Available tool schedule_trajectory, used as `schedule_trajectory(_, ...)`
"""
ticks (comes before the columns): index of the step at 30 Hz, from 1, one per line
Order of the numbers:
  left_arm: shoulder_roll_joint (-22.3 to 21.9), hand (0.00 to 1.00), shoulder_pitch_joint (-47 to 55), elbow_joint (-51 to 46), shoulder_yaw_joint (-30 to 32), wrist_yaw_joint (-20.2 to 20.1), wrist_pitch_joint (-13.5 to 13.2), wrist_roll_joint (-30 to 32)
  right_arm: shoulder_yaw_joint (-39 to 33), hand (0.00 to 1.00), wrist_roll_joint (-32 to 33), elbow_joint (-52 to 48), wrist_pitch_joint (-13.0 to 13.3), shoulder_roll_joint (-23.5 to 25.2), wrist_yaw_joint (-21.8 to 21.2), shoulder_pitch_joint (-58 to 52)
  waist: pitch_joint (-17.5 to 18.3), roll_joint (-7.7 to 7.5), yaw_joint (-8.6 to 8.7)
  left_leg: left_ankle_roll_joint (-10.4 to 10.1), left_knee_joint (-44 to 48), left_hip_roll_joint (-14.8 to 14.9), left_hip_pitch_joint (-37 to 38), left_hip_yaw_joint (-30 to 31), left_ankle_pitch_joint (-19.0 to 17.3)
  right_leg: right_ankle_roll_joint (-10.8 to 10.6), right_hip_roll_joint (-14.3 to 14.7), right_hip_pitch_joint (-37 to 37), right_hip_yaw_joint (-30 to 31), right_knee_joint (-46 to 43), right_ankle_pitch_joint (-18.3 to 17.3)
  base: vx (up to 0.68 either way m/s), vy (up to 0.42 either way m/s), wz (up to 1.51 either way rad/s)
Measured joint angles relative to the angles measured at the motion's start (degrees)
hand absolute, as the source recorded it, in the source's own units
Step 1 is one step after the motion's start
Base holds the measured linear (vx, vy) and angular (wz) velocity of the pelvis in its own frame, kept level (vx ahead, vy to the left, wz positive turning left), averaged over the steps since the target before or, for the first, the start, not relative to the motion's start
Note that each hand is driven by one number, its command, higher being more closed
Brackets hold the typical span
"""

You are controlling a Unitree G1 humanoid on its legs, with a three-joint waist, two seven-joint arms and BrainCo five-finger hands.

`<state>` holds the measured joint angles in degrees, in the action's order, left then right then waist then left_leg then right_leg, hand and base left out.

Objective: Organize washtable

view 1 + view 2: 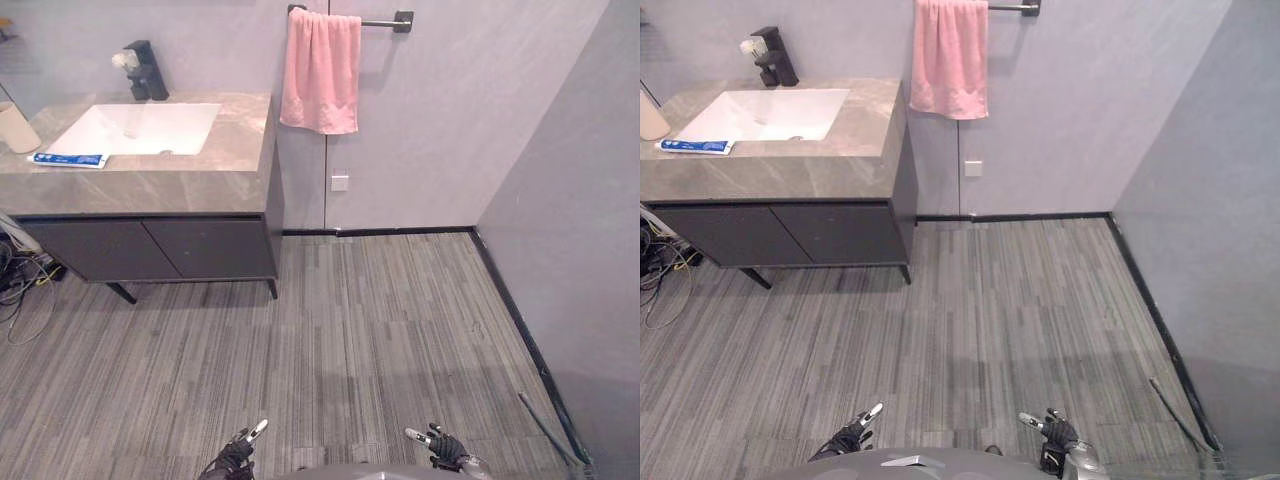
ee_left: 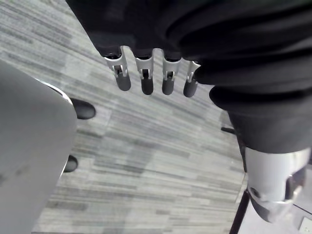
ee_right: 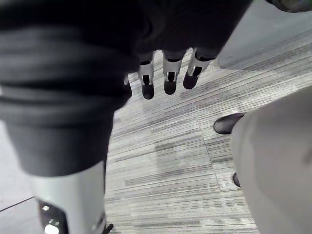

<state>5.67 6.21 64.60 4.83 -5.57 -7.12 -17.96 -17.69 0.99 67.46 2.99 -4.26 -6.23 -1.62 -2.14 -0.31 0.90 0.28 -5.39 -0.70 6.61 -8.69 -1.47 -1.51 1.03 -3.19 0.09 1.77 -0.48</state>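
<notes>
On stone-look washtable (image 1: 200, 170): flat blue tube (image 1: 68, 159) by rect. sink (image 1: 140, 128); L hand (image 1: 238, 452), R hand (image 1: 443, 446) fingers straight, empty.

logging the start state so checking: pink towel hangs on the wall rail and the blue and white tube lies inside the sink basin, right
Not quite. The pink towel does hang on the wall rail, but the blue and white tube lies flat on the grey countertop, by the front left corner of the sink basin, not inside it. The left eye view shows this.
</notes>
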Motion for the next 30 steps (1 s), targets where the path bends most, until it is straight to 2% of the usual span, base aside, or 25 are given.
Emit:
schedule_trajectory(7,-0.44,0.00,-0.93,0.66,0.03,-0.28,0.10,1.01,-3.95,0.00,0.30,0.08,-0.04,0.63,-0.12,0.06,-0.08,-0.09,0.08,-0.13,-0.52,-0.04,-0.23,0.22,-0.11,0.08,-0.06,-0.31,-0.59,0.93,-0.11,0.01,-0.004,0.02)
schedule_trajectory(11,-0.67,0.00,-1.54,0.66,-0.05,-0.27,0.07,1.39,-3.32,0.00,2.43,0.09,0.00,0.77,-0.11,0.56,-1.00,-0.09,0.07,0.02,-0.52,-0.05,-0.02,0.44,-0.04,0.22,-0.07,-0.88,-0.79,1.14,-0.04,0.04,-0.012,0.04)
schedule_trajectory(30,-0.72,0.00,-1.85,0.65,-0.43,-0.11,0.00,3.85,-0.09,0.00,2.41,0.09,0.04,0.51,-0.11,0.53,-1.46,0.09,0.11,0.02,-0.54,-0.03,0.11,-0.23,-0.03,0.23,-0.07,-1.12,-0.70,1.46,0.00,0.00,-0.001,0.00)
